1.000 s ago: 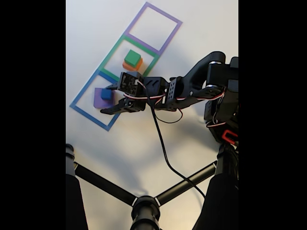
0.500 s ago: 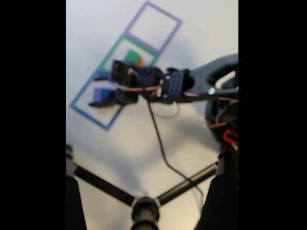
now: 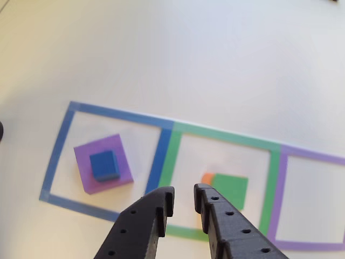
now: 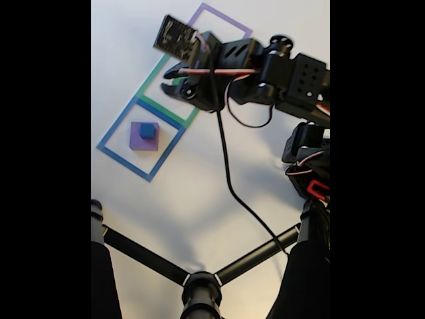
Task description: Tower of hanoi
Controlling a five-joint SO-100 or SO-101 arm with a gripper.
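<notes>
Blocks sit in two of three taped squares on my white table (image 3: 226,65): a small blue cube (image 3: 104,164) stacked on a flat purple square block (image 3: 102,171) inside the blue tape square (image 3: 58,154), and a green square block (image 3: 230,190) resting on an orange one (image 3: 207,178), whose edge peeks out at the left, inside the green tape square (image 3: 222,135). The purple tape square (image 3: 310,154) to the right holds nothing I can see. In the fixed view the blue cube (image 4: 147,131) and purple block (image 4: 143,137) lie in plain sight, while my arm covers the green square.

My black tool (image 3: 184,202) hangs above the near border of the green square, just left of the green block, its two fingers narrowly parted and gripping nothing.

My worry is the approach: with the gap this slim, I judge a descent now could land a fingertip on top of the green block rather than astride it, shoving it off the orange one or skewing both. The tool also sits off-centre toward the blue border, so a closing pinch might catch only a corner and let the block twist free.
</notes>
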